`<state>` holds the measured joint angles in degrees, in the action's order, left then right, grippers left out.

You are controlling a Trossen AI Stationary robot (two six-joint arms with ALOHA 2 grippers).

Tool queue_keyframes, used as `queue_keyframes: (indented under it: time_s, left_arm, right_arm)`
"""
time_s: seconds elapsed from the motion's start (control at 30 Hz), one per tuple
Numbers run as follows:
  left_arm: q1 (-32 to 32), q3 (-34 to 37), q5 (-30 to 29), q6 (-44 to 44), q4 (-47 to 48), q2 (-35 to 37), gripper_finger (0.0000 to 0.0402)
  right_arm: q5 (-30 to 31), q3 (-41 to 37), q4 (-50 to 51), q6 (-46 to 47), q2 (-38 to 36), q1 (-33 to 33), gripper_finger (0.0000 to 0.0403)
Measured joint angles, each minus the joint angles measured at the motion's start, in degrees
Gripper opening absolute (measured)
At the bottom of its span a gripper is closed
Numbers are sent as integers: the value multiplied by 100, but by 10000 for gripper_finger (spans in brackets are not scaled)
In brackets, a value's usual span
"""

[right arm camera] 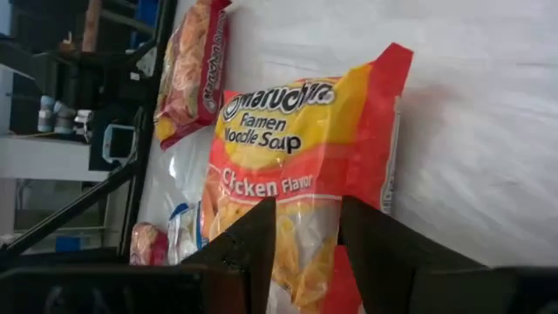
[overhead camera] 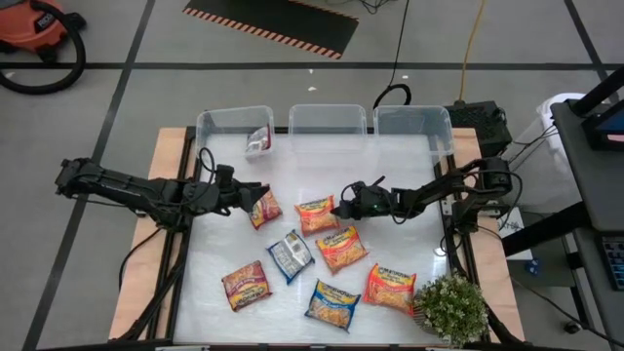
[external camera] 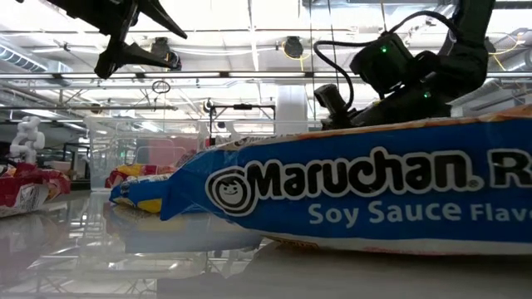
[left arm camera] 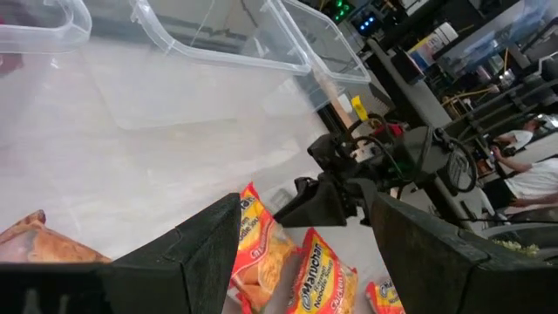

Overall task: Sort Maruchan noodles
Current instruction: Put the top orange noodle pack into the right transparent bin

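Observation:
Several Maruchan packets lie flat on the white table: a dark red one (overhead camera: 263,208), orange ones (overhead camera: 316,214) (overhead camera: 341,249) (overhead camera: 390,288), a blue and silver one (overhead camera: 290,255), another dark red one (overhead camera: 246,285) and a blue one (overhead camera: 332,304) (external camera: 349,191). One more packet (overhead camera: 257,141) lies in the left clear bin (overhead camera: 210,125). My left gripper (overhead camera: 250,200) (left arm camera: 301,253) is open above the table, beside the upper dark red packet (left arm camera: 44,240). My right gripper (overhead camera: 340,207) (right arm camera: 305,253) is closing over the right end of the Chicken Flavor orange packet (right arm camera: 296,166). My right gripper comes at the orange packet's near end (right arm camera: 305,231) slanting down from the table's right, with a finger (right arm camera: 257,249) on each side of a narrow gap over the wrapper. The packet lies flat on the table. Whether the fingers touch it, I cannot tell.
Two more clear bins (overhead camera: 328,119) (overhead camera: 414,122) stand along the far edge. A small potted plant (overhead camera: 450,307) sits at the near right corner. Bare table lies between the bins and the packets. People show in the room beyond (left arm camera: 532,174).

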<state>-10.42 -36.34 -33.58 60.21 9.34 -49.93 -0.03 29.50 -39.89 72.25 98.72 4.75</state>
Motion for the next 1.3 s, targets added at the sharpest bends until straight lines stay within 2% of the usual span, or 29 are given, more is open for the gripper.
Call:
queue_keyframes:
  time_s: [0.1, 0.27, 0.33, 0.6, 0.8, 0.9, 0.97, 1.1, 1.17, 1.3]
  left_arm:
    - [-50, 0, 43, 13, 0, 0, 259]
    - [-114, 0, 52, -106, 35, 0, 259]
    - [-133, 0, 52, -203, 42, 0, 259]
    - [-133, -2, 54, -341, 81, 0, 259]
    - [-131, -7, 67, -454, 218, 0, 259]
    - [-129, -7, 100, -458, 372, 0, 259]
    - [-129, -7, 229, -439, 471, 0, 259]
    - [-129, -7, 407, -409, 578, 0, 259]
    - [-129, -7, 431, -433, 602, 0, 259]
    - [-129, -7, 458, -503, 652, 0, 259]
  right_arm:
    - [0, -2, 11, 29, 61, 0, 100]
    - [-2, -9, 47, -72, 74, 0, 22]
    - [-4, -9, 45, -74, 74, 0, 6]
    - [6, -26, -633, 63, -62, 0, 1]
    - [-4, -31, 52, 419, -436, 0, 2]
    - [-4, 85, 468, 682, -539, -37, 6]
    - [-27, 462, 1057, 685, -669, -43, 18]
    - [-131, 1633, 3422, 266, -743, -23, 60]
    - [-133, 2079, 4251, 23, -631, 44, 86]
    - [-152, 2245, 4555, -41, -498, 225, 137]
